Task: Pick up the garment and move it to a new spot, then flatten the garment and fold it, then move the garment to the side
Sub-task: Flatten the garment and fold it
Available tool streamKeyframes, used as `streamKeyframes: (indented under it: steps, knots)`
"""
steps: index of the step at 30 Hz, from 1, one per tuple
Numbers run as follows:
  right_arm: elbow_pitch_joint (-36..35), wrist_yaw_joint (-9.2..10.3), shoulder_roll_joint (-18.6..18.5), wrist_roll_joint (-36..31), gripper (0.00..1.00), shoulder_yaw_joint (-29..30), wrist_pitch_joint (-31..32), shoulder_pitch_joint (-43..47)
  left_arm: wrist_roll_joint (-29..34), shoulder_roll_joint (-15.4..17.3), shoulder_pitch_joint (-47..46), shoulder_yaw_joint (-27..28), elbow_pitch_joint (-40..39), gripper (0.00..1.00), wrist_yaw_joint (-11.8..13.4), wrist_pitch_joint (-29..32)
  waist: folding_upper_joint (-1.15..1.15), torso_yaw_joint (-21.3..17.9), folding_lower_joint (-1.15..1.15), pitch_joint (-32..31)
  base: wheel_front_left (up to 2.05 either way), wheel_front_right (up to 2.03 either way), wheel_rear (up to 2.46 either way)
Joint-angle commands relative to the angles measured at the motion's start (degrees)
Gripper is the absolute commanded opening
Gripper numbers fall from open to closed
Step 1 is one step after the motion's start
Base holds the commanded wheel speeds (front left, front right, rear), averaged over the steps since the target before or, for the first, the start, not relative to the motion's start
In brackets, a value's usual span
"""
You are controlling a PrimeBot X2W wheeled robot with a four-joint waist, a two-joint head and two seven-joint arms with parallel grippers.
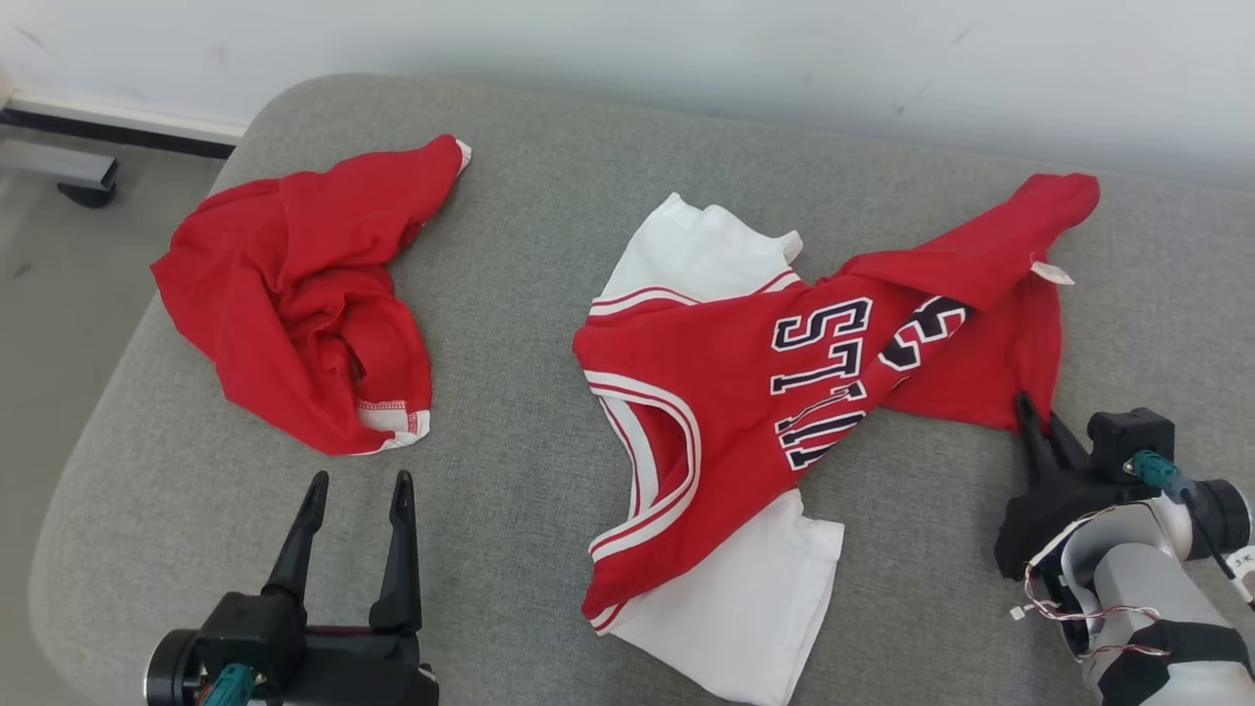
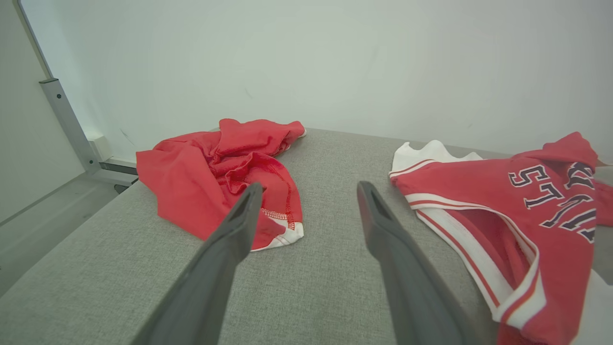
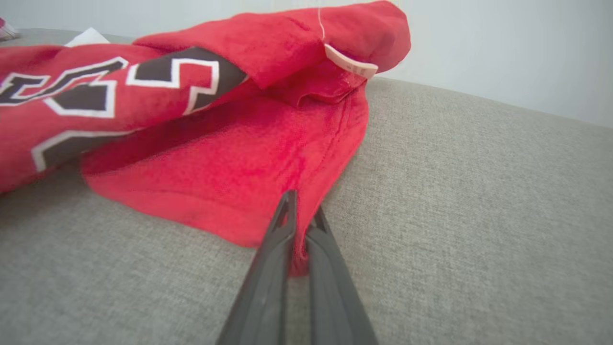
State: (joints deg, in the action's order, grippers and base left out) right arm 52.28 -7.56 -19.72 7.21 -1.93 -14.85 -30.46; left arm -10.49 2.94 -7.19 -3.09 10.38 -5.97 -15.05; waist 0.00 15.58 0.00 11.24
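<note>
A grey upholstered pad point(image 1: 549, 196) with rounded corners stands against a pale wall point(image 1: 686, 49). Grey floor point(image 1: 59, 265) and a metal foot point(image 1: 69, 172) show past its left edge. The red jersey point(image 1: 745, 392), with white trim and dark lettering, lies rumpled on the pad right of centre. White fabric point(image 1: 745, 608) shows from under it at the far and near ends. A pale tag point(image 1: 1051, 272) hangs at its right end. A crumpled red garment point(image 1: 294, 304) lies well apart on the left. The right fingers point(image 1: 1029, 431) are pinched closed on the jersey's near right hem corner. The left fingers point(image 1: 397, 559), 2 prongs spread wide, hold nothing and are over bare pad just short of the crumpled garment.
</note>
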Motion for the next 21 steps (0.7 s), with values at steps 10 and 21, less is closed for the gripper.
streamKeyframes:
  steps: [10, 21]
  knots:
    - [-17.5, 0.16, 1.3, 2.3, 0.0, 1.1, -0.4, 9.8, 0.2, -0.1, 3.2, 0.5, 1.2, 1.0, 0.0, -0.2, 0.0, -5.9, 0.0, -5.4, 0.0, 0.0, 0.0]
    - [-43.4, 0.16, 2.9, 2.7, 0.0, 6.0, 8.5, 27.0, 0.2, -0.1, 4.7, 0.7, 1.7, 1.0, -0.4, -0.2, 0.0, -11.2, 0.0, -7.2, 0.0, 0.0, 0.0]
